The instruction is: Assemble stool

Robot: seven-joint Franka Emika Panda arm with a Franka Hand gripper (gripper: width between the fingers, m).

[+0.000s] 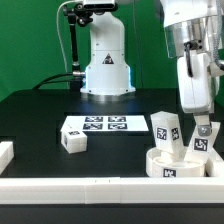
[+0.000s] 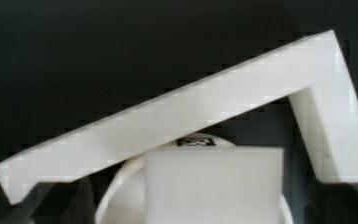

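Note:
The round white seat [image 1: 176, 166] lies at the exterior view's right, near the front rail. Two blocky white legs with tags stand upright in it, one [image 1: 165, 128] to the left and one [image 1: 200, 143] to the right. My gripper [image 1: 202, 124] hangs over the right leg, fingers down at its top. In the wrist view that leg [image 2: 204, 185] fills the space between the dark fingers [image 2: 51, 203]. A gap shows beside it, where the seat's rim [image 2: 130, 192] is visible. The jaws stand open around the leg. A third leg [image 1: 72, 142] lies loose at the left.
The marker board [image 1: 95, 126] lies flat in the middle of the black table. White border rails run along the front [image 1: 100, 188] and left edges, and their corner [image 2: 194, 110] shows in the wrist view. The robot's base [image 1: 106, 70] stands at the back.

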